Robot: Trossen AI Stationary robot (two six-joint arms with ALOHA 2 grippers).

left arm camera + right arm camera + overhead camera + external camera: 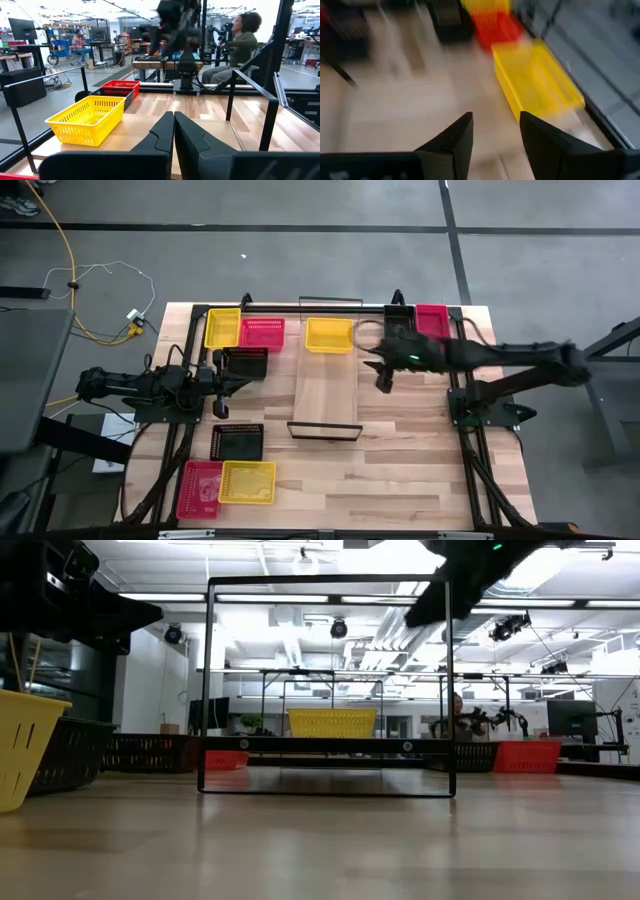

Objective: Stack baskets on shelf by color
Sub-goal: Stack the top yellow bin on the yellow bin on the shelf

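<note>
The shelf [327,395] is a pale plank with black wire frames at its ends, in the middle of the table. One yellow basket [329,335] sits on its far end, seen too in the low view [332,722] and the left wrist view [87,119]. My right gripper [377,372] hovers open and empty just right of that basket [537,82], above the table; its fingers [460,137] hold nothing. My left gripper [243,384] waits shut at the left of the shelf, beside a black basket [245,363].
Other baskets rest on the tabletop: yellow [222,328] and red [262,332] at far left, black [237,441], red [200,488] and yellow [247,482] at near left, black [398,315] and red [432,318] at far right. A seated person [240,45] is beyond the table.
</note>
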